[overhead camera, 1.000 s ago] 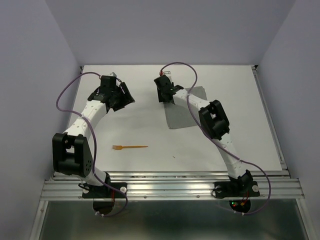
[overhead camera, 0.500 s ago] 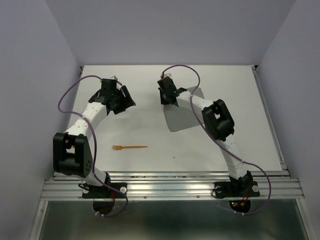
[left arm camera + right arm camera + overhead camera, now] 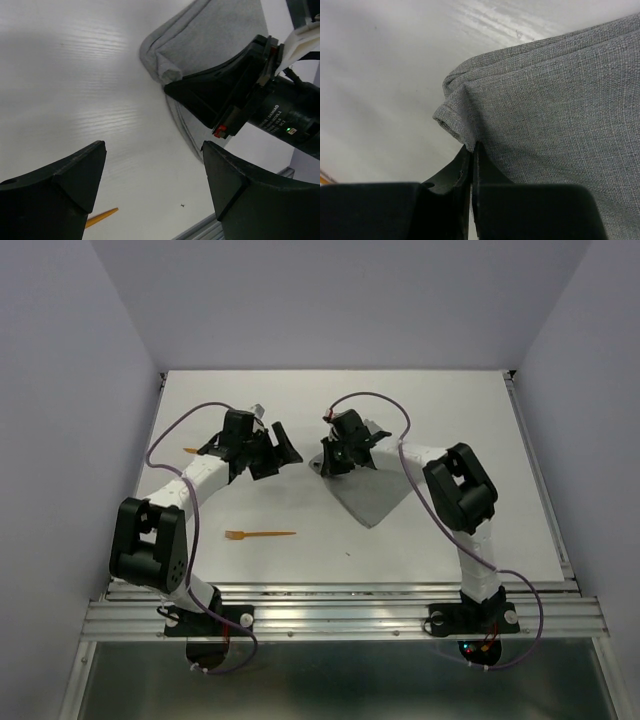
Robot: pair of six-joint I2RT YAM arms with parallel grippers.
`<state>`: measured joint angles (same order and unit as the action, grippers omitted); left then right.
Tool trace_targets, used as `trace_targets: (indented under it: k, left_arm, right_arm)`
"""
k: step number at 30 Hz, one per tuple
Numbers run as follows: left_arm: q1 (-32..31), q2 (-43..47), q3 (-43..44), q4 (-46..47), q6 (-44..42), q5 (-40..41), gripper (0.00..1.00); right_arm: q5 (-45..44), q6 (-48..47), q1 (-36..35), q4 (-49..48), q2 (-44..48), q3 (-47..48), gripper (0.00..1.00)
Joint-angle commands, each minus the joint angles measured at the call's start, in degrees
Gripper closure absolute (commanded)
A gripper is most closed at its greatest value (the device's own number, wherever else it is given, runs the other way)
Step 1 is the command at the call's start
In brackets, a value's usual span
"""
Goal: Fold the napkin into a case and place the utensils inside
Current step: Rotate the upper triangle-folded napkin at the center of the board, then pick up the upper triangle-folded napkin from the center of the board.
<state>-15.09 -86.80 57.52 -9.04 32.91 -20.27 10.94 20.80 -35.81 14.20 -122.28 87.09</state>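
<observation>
Right jaws clamped on napkin (image 3: pixel 370 495) left corner; left jaws wide, empty, just left of it. Both arms reach inward over tabletop (image 3: pixel 480 440); fork (image 3: pixel 258 535) nearer, left.

Table (image 3: pixel 450 410): white, matte, rectangular; faint grain lines in both wrist views.
Encl.: plain pale-lavender L wall (image 3: pixel 60 440), back wall (image 3: pixel 340 300) and R wall (image 3: pixel 600 440), touching the table edges.
Alu. rail (image 3: pixel 340 612): ribbed, runs full width along the near edge.
Side rail (image 3: pixel 541 480): along the R edge.
Dark speck (image 3: pixel 348 554): on tabletop, nr front, approx. centre.
Dark glossy panel (image 3: pixel 340 680): below the alu. rail.
</observation>
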Motion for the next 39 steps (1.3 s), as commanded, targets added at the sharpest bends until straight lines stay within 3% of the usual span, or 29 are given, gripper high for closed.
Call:
trace_targets:
  k: [1,6,16,26,31,39]
  left_arm:
    - [-1.61,-2.57,-2.67,11.47,4.96,-5.30,0.11]
    - [-1.69,-8.54,-5.31,23.69,11.21,-10.75,0.10]
    - [-2.05,-16.90,-3.99,27.84,11.92,-10.75,0.14]
    - [-2.92,-19.89,-3.73,30.57,13.32,-9.79,0.27]
    - [-3.10,-20.25,-3.55,30.57,13.59,-8.91,0.52]
    - [-3.10,-18.49,-4.17,28.29,13.06,-8.03,0.50]
  right_arm:
    - [6.81,1.79,-0.40,-4.79,4.15,-2.44,0.99]
    - [9.53,2.58,0.13,-5.84,4.68,-3.94,0.99]
    - [11.91,2.76,0.13,-6.11,6.09,-4.56,0.99]
    - [14.46,3.46,0.66,-6.20,5.91,-4.30,0.99]
    - [14.90,3.72,1.27,-6.29,6.00,-4.65,0.99]
    - [13.85,3.64,1.80,-6.20,5.74,-4.91,0.99]
